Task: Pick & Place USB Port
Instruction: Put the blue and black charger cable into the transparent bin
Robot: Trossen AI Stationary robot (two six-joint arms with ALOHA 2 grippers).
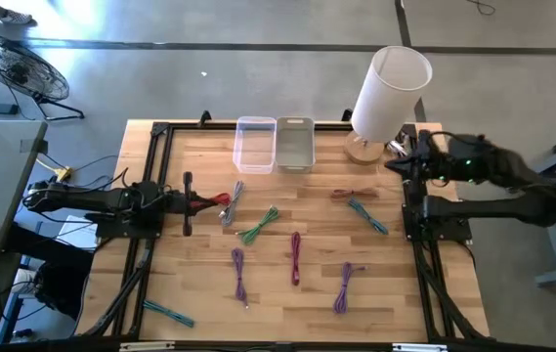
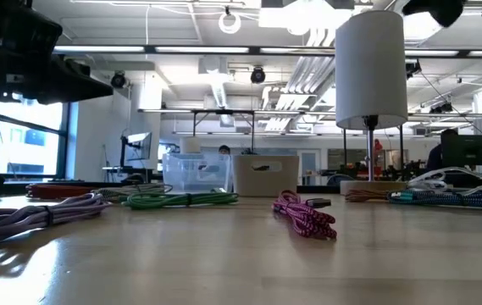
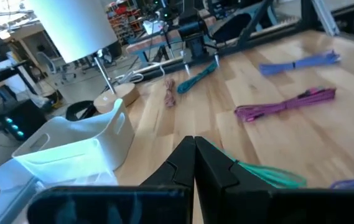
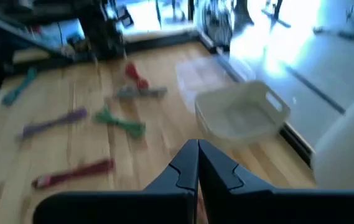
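High view, two bins, one lamp, about ten bundled cables, wooden tabletop, concrete floor, both arms' fingers closed, empty.

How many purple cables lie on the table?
2: one purple cable lies left of the pink cable, the other purple cable right of it. None seems hidden.

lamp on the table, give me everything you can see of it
The lamp has a plain white cylinder shade, a thin metal stem and a round, light wooden base. It stands upright at the table's far right corner, beside the white bin, unlit. The shut right gripper hovers high above the table, clear of its base.
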